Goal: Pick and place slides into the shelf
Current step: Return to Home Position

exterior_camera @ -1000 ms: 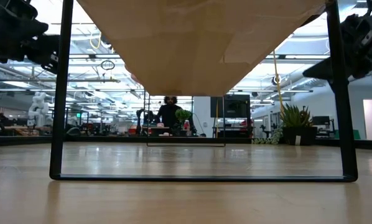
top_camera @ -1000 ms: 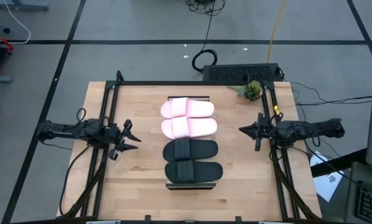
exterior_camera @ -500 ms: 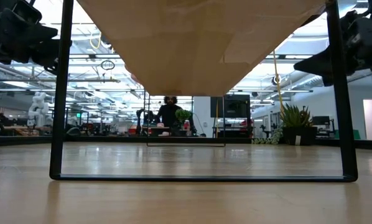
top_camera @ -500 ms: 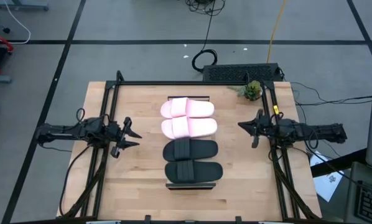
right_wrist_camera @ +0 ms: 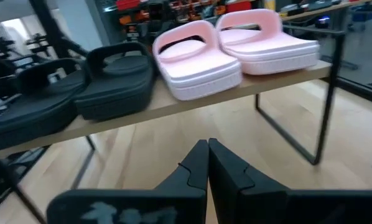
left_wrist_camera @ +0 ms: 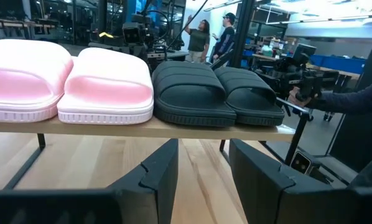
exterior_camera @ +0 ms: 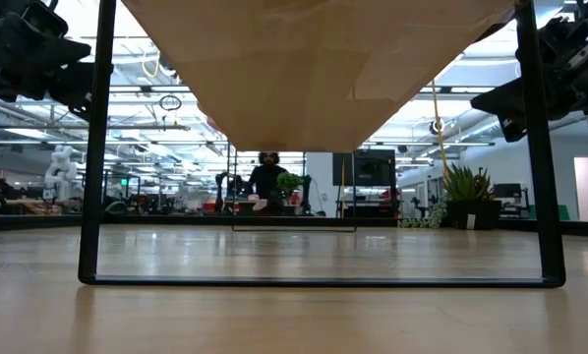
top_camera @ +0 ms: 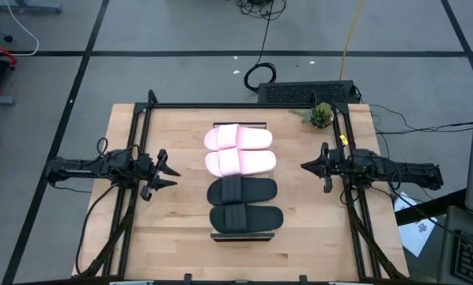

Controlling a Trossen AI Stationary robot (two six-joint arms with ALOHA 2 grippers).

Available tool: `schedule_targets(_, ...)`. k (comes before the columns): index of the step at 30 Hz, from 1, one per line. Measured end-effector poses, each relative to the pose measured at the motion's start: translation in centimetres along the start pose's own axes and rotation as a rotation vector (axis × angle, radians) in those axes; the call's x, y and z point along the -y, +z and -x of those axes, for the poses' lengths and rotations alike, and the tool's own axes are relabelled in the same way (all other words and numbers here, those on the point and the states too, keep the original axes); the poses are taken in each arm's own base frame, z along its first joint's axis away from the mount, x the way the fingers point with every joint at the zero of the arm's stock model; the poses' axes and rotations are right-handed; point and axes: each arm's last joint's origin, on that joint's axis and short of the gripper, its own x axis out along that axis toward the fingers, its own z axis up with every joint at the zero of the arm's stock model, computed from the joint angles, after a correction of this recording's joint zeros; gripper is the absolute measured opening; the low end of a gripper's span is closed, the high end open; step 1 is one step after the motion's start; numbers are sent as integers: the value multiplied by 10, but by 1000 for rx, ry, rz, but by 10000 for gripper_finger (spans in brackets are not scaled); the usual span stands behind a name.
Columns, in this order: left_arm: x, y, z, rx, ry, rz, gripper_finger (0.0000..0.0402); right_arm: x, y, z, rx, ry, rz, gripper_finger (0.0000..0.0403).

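The shelf (left_wrist_camera: 142,126) stands in the middle of the table, lengthwise from near to far, on thin black legs (exterior_camera: 95,147). All four slides rest sole-down on its board: the pink pair (top_camera: 239,150) on the far half, the black pair (top_camera: 244,204) on the near half. My left gripper (top_camera: 173,176) hovers open left of the shelf, facing it; in its wrist view the fingers (left_wrist_camera: 201,162) stand apart below the board's edge. My right gripper (top_camera: 303,166) hovers shut right of the shelf, its fingers (right_wrist_camera: 208,146) closed together and pointing at the board (right_wrist_camera: 173,102).
A small potted plant (top_camera: 321,115) sits at the table's far right corner, and a black box (top_camera: 308,93) lies just beyond the far edge. Black frame rails (top_camera: 138,158) run along both table sides under the arms. People (left_wrist_camera: 201,34) stand in the room behind.
My right gripper has edged a little toward the shelf and stayed shut. The left gripper has shifted slightly in place beside the shelf. The slides and shelf have not moved.
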Motion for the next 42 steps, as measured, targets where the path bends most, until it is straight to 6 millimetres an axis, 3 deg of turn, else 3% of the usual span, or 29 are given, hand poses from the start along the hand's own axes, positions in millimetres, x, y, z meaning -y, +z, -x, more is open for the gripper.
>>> schedule_targets(19,0,0,0,0,1,116,145,2,3,0,34,-30,-32,0)
schedule_targets(29,0,0,0,0,1,112,145,0,12,0,143,-7,-34,0)
schedule_targets(42,0,0,0,0,2,116,145,0,13,0,153,-5,-34,0)
